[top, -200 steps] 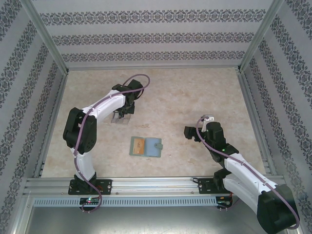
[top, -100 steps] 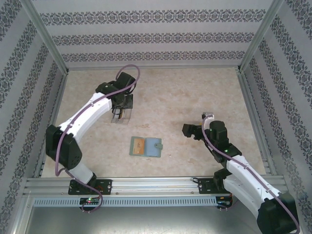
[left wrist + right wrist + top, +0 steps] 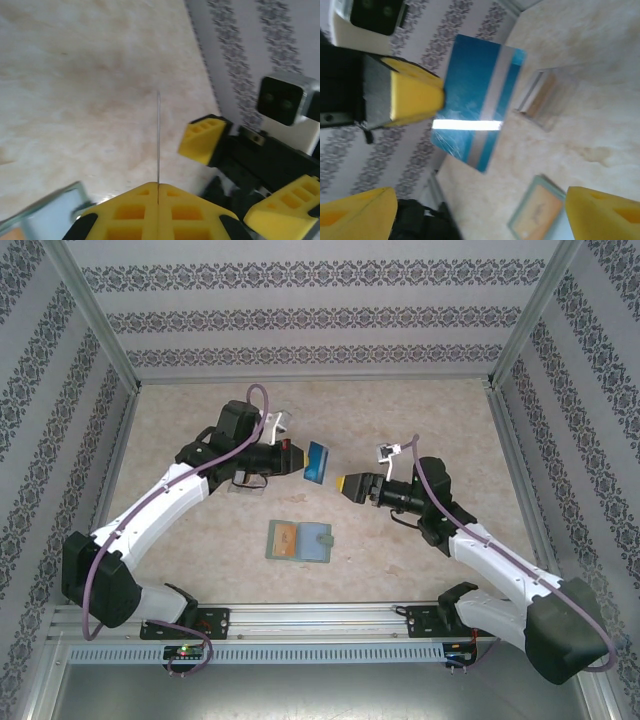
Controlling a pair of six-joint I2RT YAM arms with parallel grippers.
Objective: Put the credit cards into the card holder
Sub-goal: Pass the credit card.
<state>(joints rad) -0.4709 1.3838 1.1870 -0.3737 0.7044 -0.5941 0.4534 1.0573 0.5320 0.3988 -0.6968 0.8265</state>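
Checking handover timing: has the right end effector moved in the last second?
Yes. In the top view the right end effector has swung left and farther back relative to the unmoved wallet, toward the blue card.

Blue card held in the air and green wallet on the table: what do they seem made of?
Thin blue rectangular card: likely glossy plastic; a bright glare band crosses it, and edge-on it is hair-thin. Sage-green folding wallet: matte, soft-looking, perhaps faux leather or fabric; too small to be sure.
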